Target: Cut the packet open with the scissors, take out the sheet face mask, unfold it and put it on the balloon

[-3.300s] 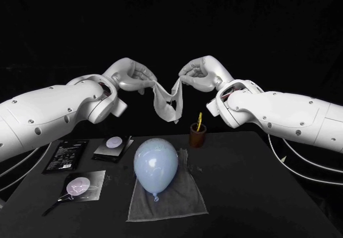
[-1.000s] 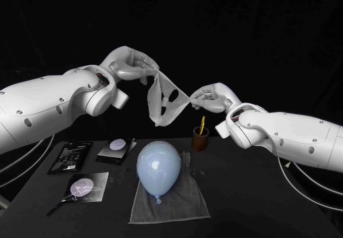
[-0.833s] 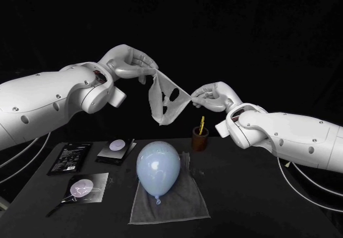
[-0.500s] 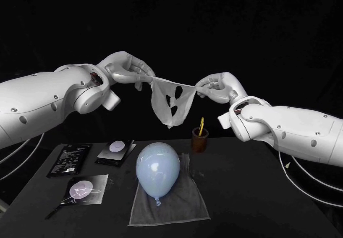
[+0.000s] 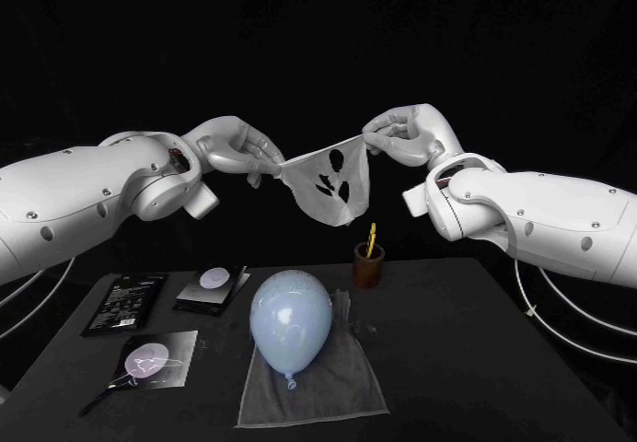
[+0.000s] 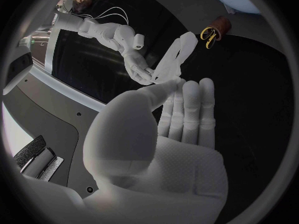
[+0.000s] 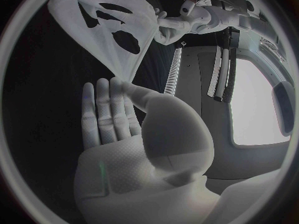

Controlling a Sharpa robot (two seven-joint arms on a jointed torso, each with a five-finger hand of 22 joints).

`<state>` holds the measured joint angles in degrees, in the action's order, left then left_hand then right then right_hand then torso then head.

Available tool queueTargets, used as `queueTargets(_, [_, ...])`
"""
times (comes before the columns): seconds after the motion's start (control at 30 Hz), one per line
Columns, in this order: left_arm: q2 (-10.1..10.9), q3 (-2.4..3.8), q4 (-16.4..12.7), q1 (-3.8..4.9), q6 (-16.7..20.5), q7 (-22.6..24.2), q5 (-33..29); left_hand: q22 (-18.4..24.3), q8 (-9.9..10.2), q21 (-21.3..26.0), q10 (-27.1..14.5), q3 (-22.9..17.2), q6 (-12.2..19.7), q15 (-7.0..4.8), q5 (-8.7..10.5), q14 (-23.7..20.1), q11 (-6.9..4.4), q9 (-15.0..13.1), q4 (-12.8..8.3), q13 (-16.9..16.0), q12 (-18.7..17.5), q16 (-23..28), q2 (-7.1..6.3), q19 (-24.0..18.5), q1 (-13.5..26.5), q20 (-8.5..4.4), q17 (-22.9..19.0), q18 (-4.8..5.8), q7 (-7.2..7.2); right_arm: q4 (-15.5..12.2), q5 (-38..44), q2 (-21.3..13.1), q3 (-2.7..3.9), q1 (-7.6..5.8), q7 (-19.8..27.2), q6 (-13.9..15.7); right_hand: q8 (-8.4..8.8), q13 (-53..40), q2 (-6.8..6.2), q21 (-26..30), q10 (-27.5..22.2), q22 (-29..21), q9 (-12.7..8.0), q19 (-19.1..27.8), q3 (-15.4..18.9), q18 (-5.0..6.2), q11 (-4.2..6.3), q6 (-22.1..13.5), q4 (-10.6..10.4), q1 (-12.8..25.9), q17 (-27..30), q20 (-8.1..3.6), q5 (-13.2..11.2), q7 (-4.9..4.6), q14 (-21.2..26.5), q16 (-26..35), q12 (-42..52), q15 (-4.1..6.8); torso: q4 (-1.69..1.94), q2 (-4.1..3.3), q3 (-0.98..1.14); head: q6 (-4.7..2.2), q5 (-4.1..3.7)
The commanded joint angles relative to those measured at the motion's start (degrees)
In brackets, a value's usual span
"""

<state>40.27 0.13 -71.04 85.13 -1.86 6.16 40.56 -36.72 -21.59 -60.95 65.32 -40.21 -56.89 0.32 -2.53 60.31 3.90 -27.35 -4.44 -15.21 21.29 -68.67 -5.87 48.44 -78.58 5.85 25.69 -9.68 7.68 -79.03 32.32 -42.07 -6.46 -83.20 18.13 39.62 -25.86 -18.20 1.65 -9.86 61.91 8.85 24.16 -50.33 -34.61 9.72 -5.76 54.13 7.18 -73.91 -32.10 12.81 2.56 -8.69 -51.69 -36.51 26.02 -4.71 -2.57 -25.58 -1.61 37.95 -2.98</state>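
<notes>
One black table (image 5: 465, 354), balloon (image 5: 291, 318) on towel (image 5: 330, 394), black backdrop (image 5: 318, 55)

Head view, my read from the remote station: a black table (image 5: 492, 368) takes the lower half of the frame. Its top is matte, its far edge runs level just below the middle, and its sides slant out toward the lower corners. Above and behind it a black backdrop (image 5: 318, 46) spans the upper half, uniformly dark; the tabletop reads slightly lighter

White sheet mask (image 5: 332, 184) hangs spread above balloon (image 5: 291, 318).
</notes>
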Motion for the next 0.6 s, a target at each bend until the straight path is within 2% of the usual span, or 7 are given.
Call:
queueTargets(0.03, [0.4, -0.17, -1.3, 0.09, -1.0, -0.3, -1.6, 0.0, -0.1, -0.2, 0.1, 0.1, 0.1, -0.01, -0.21, 0.3, 0.14, -3.5, 0.2, -0.1, 0.0, -0.3, 0.59, 0.2, 0.1, -0.04, 0.1, -0.87, 0.28, 0.2, 2.0, 0.2, 0.06, -0.20, -0.6, -1.2, -0.24, -0.1, 0.14, -0.4, 0.3, 0.1, 7.3, 0.2, -0.1, 0.79, 0.30, 0.6, -0.1, -0.3, 0.0, 0.06, 0.2, 0.00, -0.3, 0.1, 0.0, -0.05, -0.10, -0.08, 0.02, -0.18, -0.12])
queueTargets(0.17, [1.3, -0.59, -3.6, 0.08, -0.9, -0.8, -4.2, 0.0, -0.1, -0.2, 0.1, 0.1, 0.1, -0.01, -0.21, 0.3, 0.13, -3.5, 0.2, -0.1, 0.0, -0.3, 0.59, 0.2, 0.1, -0.04, 0.1, -0.87, 0.28, 0.9, 3.2, 0.8, 0.00, -0.29, -1.5, -2.2, -0.24, -0.1, 0.12, -0.4, 0.3, 0.1, 7.3, 0.2, -0.1, 0.79, 0.30, 0.6, -0.1, -0.3, 0.0, 0.06, 0.2, 0.00, -0.3, 0.1, 0.0, -0.05, -0.13, -0.05, 0.05, 0.02, -0.07])
queueTargets(0.3, [2.5, -1.23, -7.2, 0.03, -1.1, -1.4, -6.7, 0.0, -0.1, -0.2, 0.1, 0.2, 0.1, -0.01, -0.21, 0.4, 0.13, -3.6, 0.2, -0.1, 0.0, -0.4, 0.61, 0.3, 0.2, -0.03, 0.1, -0.87, 0.27, 1.6, 4.6, 1.3, -0.24, -0.21, -2.1, -3.3, -0.25, -0.1, 0.11, -0.4, 0.3, 0.1, 7.3, 0.2, -0.1, 0.79, 0.30, 0.6, -0.1, -0.3, 0.0, 0.06, 0.2, 0.00, -0.3, 0.1, 0.0, -0.04, -0.09, 0.00, 0.11, 0.23, 0.03])
queueTargets(0.5, [5.2, -2.68, -15.0, -0.52, -2.0, -1.7, -11.3, 0.1, -0.1, -0.2, 0.2, 0.2, 0.0, 0.00, -0.21, 0.4, 0.11, -3.6, 0.3, -0.1, 0.0, -0.5, 0.61, 0.3, 0.3, -0.02, 0.2, -0.86, 0.24, 1.6, 7.2, 1.5, -0.66, 0.74, -2.6, -4.6, -0.26, -0.1, 0.07, -0.4, 0.3, 0.1, 7.3, 0.2, -0.1, 0.79, 0.31, 0.6, -0.1, -0.3, 0.0, 0.06, 0.2, 0.01, -0.3, 0.1, 0.0, -0.04, -0.04, 0.07, 0.10, 0.76, 0.02])
queueTargets(0.6, [6.4, -3.12, -18.4, -1.04, -2.7, -1.7, -13.6, 0.1, -0.1, -0.2, 0.2, 0.3, 0.0, 0.01, -0.21, 0.4, 0.11, -3.7, 0.4, -0.1, 0.0, -0.5, 0.62, 0.3, 0.3, -0.01, 0.2, -0.86, 0.24, 1.1, 8.5, 1.1, -0.80, 1.25, -2.7, -5.0, -0.27, -0.1, 0.06, -0.4, 0.3, 0.1, 7.3, 0.2, -0.1, 0.79, 0.31, 0.6, -0.1, -0.3, 0.0, 0.06, 0.2, 0.01, -0.3, 0.1, 0.0, -0.04, 0.00, 0.15, 0.10, 0.92, -0.06])
